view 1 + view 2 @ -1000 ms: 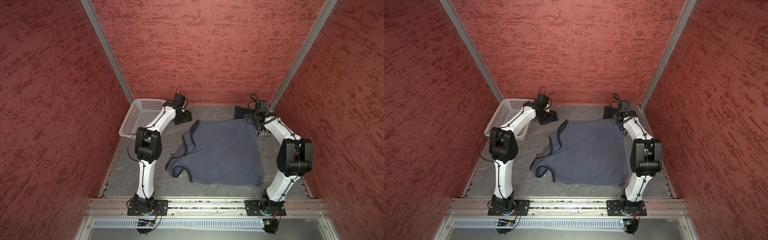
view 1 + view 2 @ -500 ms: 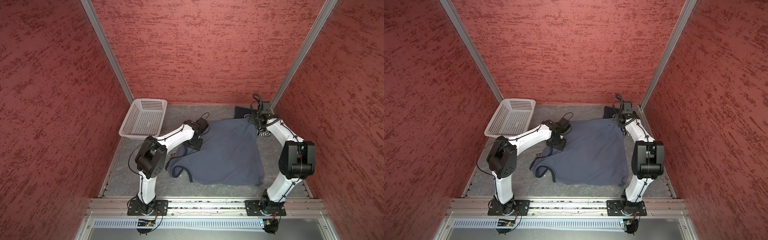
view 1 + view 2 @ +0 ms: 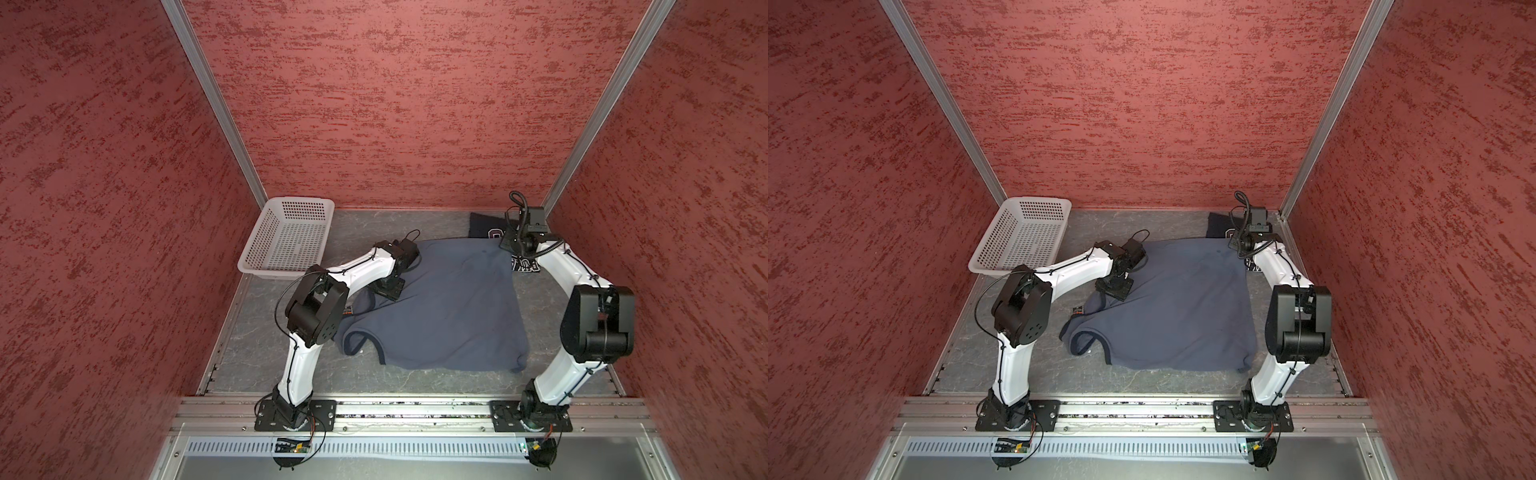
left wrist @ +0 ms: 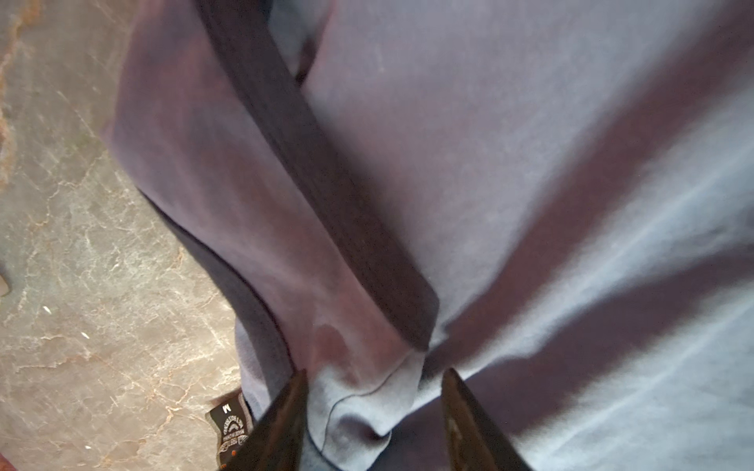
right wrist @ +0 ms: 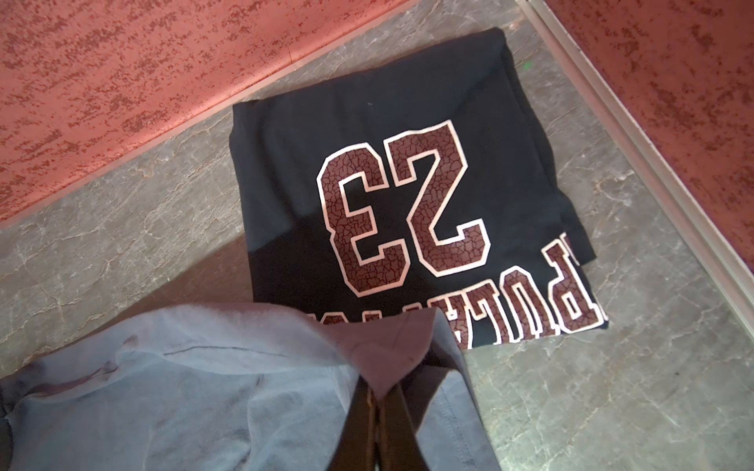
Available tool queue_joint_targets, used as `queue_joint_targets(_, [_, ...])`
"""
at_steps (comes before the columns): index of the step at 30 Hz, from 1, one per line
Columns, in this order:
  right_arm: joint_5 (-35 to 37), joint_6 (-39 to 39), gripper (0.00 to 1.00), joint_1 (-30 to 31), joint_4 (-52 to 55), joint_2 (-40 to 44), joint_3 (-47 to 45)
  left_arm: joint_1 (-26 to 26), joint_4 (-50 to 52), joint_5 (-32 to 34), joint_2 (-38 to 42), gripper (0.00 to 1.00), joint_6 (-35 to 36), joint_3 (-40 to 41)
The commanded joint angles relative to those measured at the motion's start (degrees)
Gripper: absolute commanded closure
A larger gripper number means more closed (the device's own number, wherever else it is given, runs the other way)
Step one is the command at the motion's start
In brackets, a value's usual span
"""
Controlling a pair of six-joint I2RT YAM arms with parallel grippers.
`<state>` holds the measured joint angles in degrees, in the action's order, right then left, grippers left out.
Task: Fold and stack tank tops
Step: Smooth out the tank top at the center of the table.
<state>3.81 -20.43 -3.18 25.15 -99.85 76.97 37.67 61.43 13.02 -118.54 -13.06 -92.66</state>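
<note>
The step in hand looks like folding the blue-grey tank top (image 3: 449, 316), which lies spread mid-frame on the worktop (image 3: 266, 345) in both top views. The navy tank top (image 5: 367, 122) lies folded at its upper right. The right claw (image 5: 377, 391) is clamped on a corner of the blue-grey cloth. The left claw (image 4: 373, 379) has its jaws apart, astride bunched armhole cloth. Next it likely must pinch.
</note>
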Motion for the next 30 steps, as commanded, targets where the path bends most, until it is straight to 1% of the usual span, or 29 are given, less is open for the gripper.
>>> queue_joint_targets(1, [-1.4,-0.8,1.00,-0.5,-1.6,1.5,-0.4,-1.5,-1.4,1.5,-1.6,0.59,-0.2,-1.4])
queue_joint_targets(2, [-1.4,-0.8,1.00,-0.5,-1.6,1.6,-0.4,-1.8,-1.7,1.9,-1.5,0.64,-0.3,-1.4])
queue_joint_targets(7, [-1.1,-0.9,1.00,-0.9,-1.2,1.8,-0.4,-5.4,-4.9,1.7,1.4,0.96,-1.4,-1.4])
queue_joint_targets(8, [-1.1,-1.0,1.00,-1.0,-1.2,1.7,-0.4,-6.2,-5.4,1.4,2.3,0.99,-1.7,-1.5])
queue_joint_targets(13, [-1.4,-1.0,1.00,-1.3,-0.8,1.1,0.4,-13.4,-10.1,-2.5,8.0,1.00,-4.4,-2.3])
queue_joint_targets(15, [-1.5,-1.1,1.00,-1.5,-0.3,0.5,1.1,-16.8,-11.5,-2.9,9.4,1.00,-6.6,-3.0])
queue_joint_targets(18, [-1.6,-1.3,1.00,-1.9,0.3,-0.3,2.3,-21.4,-11.3,-2.6,9.0,1.00,-10.0,-5.4])
queue_joint_targets(20, [-1.7,-1.4,1.00,-2.0,0.7,-1.0,3.0,-23.3,-10.4,-3.0,7.4,1.00,-11.2,-7.1])
queue_joint_targets(22, [-1.9,-1.3,1.00,-2.0,1.1,-1.7,3.6,-24.1,-8.7,-3.4,5.2,0.96,-11.3,-9.1])
queue_joint_targets(24, [-1.8,-1.2,1.00,-2.0,1.4,-2.3,4.2,-23.9,-7.6,-3.4,3.8,0.85,-11.2,-10.2])
queue_joint_targets(26, [-1.5,-1.2,1.00,-2.1,1.9,-2.8,4.7,-23.7,-6.5,-3.3,2.8,0.78,-11.9,-10.6])
queue_joint_targets(30, [-0.5,-1.3,1.00,-2.4,2.7,-3.8,5.8,-23.2,-6.1,-1.5,3.4,0.57,-12.6,-10.3])
